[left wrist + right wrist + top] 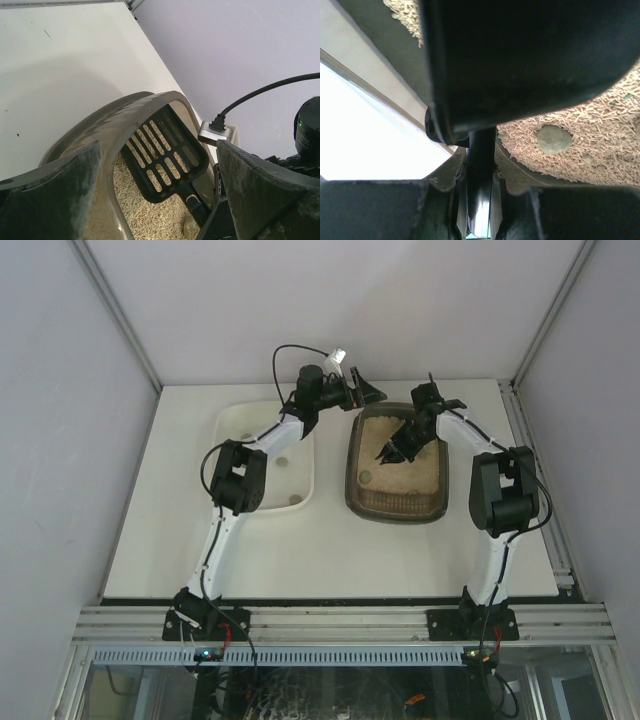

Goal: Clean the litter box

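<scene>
1. From above: the litter box [396, 514] sits right of the middle of the table [330, 550], toward its far edge. The white tub [295, 475] stands just beside it on the left. My right pincer [405, 438] is down inside the box, clamped on the black scoop [390, 453]. My left pincer [366, 392] hangs spread wide at the box's far left corner, holding nothing. A pale lump [367, 477] lies on the litter near the box's left wall, and I judge it the thing to lift out.
2. Left wrist: my spread fingers [55, 190] frame the box's brown rim, and the slotted blade stands tilted over the pellets, apparently empty. Another lump shows at the bottom of this view, beside the handle. If this arm is to brace, I would close it on the rim first, so the box cannot slide toward the table's edge when the scoop pushes.
3. Right wrist: the handle runs straight between my closed fingers. The blade's dark underside hides most of the view. Beyond it a round greenish clump [554, 138] rests on the litter. I would slide the blade's front edge shallowly under a clump, lift level, then shake gently so loose pellets drop through the slots. The handle looks slim, so I would move slowly to stop it twisting in my grip.
</scene>
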You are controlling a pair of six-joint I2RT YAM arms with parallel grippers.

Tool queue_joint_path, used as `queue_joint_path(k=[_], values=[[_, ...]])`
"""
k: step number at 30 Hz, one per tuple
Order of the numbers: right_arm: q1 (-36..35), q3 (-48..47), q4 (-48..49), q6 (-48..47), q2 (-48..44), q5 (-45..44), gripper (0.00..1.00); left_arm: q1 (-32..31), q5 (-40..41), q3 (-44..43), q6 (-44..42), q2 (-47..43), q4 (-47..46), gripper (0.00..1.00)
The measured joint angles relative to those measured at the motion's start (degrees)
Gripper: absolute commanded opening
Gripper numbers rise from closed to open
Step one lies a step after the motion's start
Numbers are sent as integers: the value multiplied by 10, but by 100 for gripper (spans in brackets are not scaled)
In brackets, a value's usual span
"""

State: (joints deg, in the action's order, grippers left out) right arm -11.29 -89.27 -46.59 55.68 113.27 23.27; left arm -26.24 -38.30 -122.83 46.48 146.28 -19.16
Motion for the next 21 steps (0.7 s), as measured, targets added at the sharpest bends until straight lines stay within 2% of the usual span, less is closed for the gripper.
queue_joint_path(k=[15,21], values=[[7,49,158,68,25,70,0,0,-9,0,5,0,-6,100],[8,115,288,102,22,90,0,2,-10,2,5,0,-14,100]])
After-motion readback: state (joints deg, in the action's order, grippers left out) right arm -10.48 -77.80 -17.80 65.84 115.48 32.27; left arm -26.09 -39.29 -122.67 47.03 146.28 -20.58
